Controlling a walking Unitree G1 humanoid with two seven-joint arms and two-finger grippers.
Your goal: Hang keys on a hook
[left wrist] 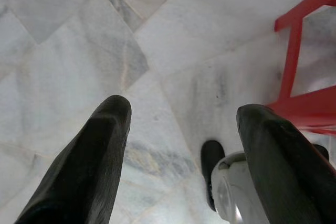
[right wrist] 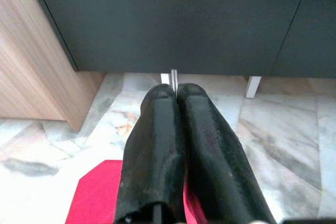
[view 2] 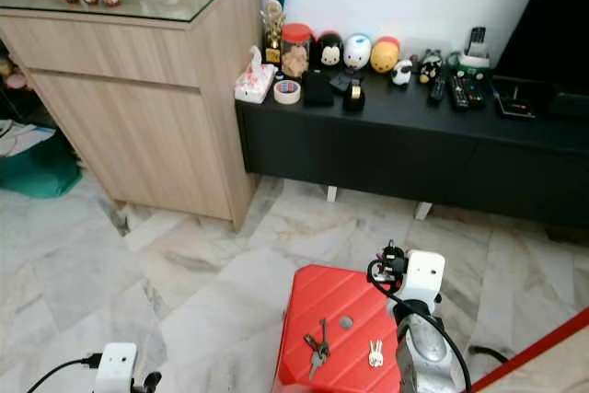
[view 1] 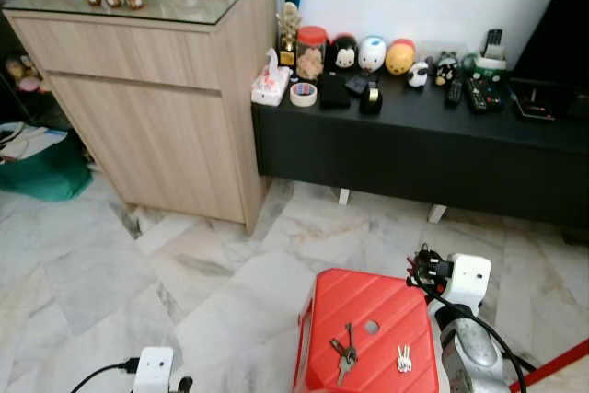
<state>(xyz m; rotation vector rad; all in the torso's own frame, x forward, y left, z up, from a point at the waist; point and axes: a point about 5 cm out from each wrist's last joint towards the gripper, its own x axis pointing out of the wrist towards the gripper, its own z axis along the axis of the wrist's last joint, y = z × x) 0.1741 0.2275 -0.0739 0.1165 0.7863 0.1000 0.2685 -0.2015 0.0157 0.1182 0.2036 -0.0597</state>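
keys lying flat on top of a red stool low in the head views, just beside a small white keychain charm; neither touched by any claw; right claw hovering above the stool's far edge, fingers pressed together on a thin metal piece sticking out past their tips, pointing toward the black tv cabinet; right arm rising close beside the stool's right side; left claw low over the marble floor, fingers well apart and empty — a red stool leg off to one side in the left wrist view; wooden cabinet to the left of the black tabletop, touching it; on the black tabletop a row of round plush toys, a roll of tape, a tissue box, remote controls; no hook to be made out.
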